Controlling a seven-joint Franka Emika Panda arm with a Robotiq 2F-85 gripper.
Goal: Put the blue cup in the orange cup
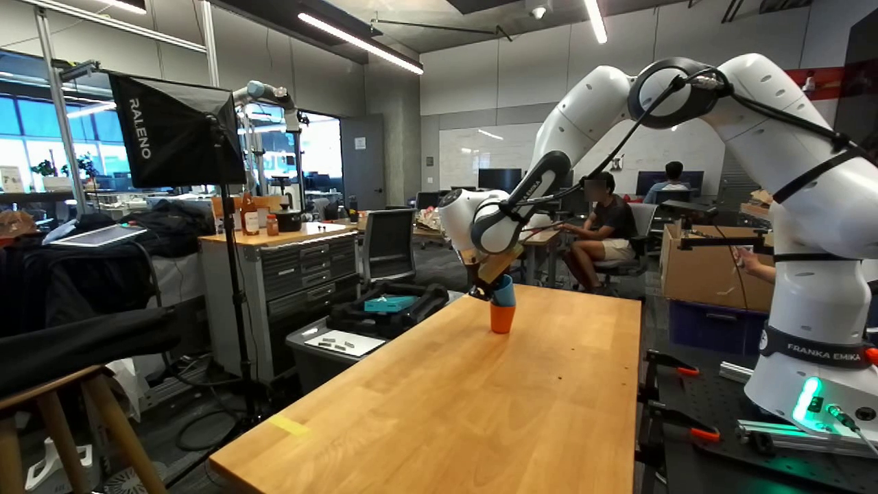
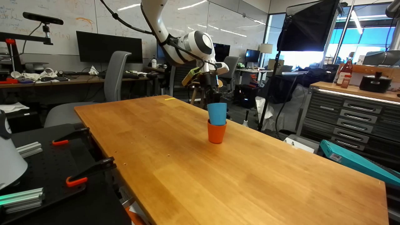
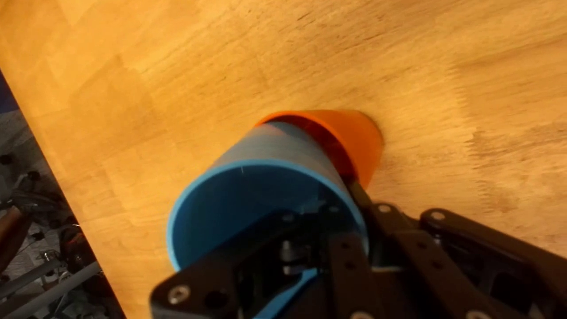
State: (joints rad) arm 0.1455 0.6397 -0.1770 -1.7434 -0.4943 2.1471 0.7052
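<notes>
The orange cup (image 1: 502, 320) stands upright on the wooden table. It shows in both exterior views (image 2: 216, 133). The blue cup (image 1: 505, 293) sits slightly tilted, with its lower end inside the orange cup's mouth and its upper part above the rim. It shows in both exterior views (image 2: 217, 113). In the wrist view, the blue cup (image 3: 283, 144) covers much of the orange cup (image 3: 356, 135). My gripper (image 3: 347, 197) is shut on the blue cup's wall, one finger inside the cup and one outside. In an exterior view the gripper (image 2: 212, 93) is partly hidden behind the blue cup.
The cups stand near one long edge of the wooden table (image 1: 521, 391). Beyond that edge stand a grey bin with a white sheet (image 1: 343, 343) and a black case (image 1: 387, 309). Clamps (image 2: 76, 181) and the robot base (image 1: 809, 384) are along the opposite edge.
</notes>
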